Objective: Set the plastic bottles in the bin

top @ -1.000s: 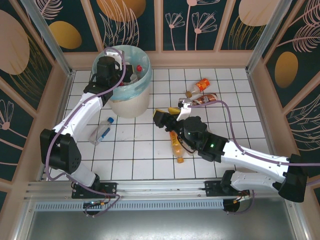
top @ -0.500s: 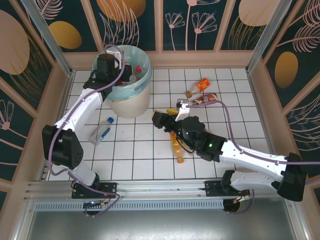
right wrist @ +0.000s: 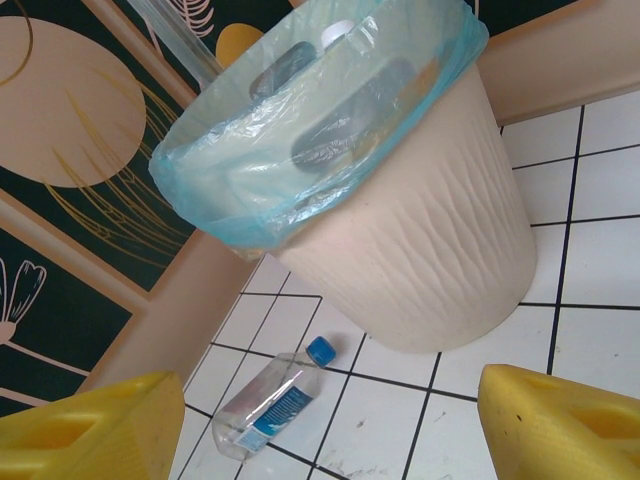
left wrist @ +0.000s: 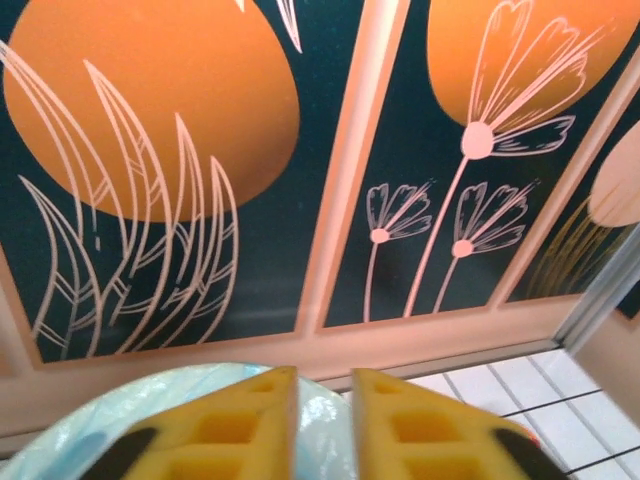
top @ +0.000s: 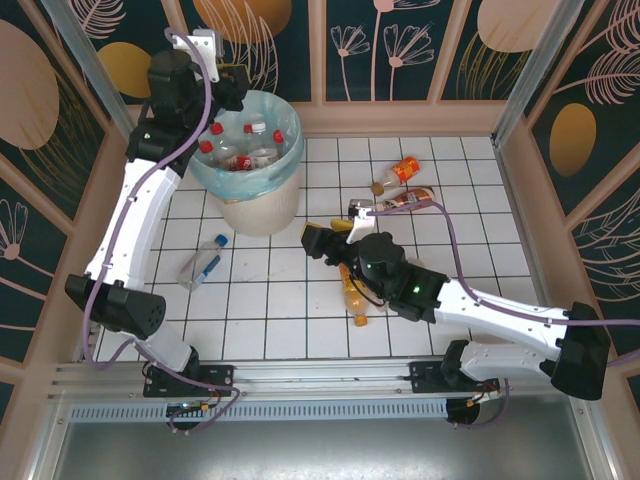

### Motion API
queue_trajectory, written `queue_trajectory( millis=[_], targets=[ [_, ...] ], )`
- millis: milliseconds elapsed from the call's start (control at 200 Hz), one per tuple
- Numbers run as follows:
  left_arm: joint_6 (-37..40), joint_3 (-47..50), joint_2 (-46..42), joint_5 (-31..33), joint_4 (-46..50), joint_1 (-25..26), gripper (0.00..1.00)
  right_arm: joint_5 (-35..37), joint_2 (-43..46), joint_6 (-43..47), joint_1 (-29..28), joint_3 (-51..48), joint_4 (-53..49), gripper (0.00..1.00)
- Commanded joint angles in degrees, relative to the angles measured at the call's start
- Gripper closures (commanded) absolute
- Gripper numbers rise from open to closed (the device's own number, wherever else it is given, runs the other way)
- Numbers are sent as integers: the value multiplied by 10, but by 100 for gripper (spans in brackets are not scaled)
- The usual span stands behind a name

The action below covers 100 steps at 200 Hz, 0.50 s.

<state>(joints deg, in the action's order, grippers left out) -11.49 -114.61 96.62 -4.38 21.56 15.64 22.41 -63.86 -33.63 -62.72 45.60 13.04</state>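
Plastic bottles [top: 240, 145]: a batch is in the bin [top: 262, 208] at upper left of the overhead view. On the bench [top: 270, 320] I count a clear blue-capped one [top: 200, 262] lower left of the bin, an orange one [top: 354, 298] at centre, and an orange-labelled one [top: 402, 168] and a brown one [top: 408, 198] upper right. Left fingers [left wrist: 240, 425] are nearly together and empty over the bin rim, right fingers [right wrist: 90, 435] wide and empty mid-frame, so I judge we're between picks. Next move: drop the right fingers over the orange one, aligned across its body.

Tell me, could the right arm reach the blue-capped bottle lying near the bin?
Probably yes: its open tool faces that bottle across bare tiles, nothing between them, and the bin stands aside.
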Motion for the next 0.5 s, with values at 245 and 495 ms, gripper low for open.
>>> queue_trajectory(
  millis=[245, 495],
  targets=[
    [16, -41, 153, -4, 104, -10, 93, -7, -3, -23, 2, 16, 1, 22],
    [28, 29, 150, -30, 126, -12, 99, -10, -5, -31, 2, 12, -3, 22]
  ],
)
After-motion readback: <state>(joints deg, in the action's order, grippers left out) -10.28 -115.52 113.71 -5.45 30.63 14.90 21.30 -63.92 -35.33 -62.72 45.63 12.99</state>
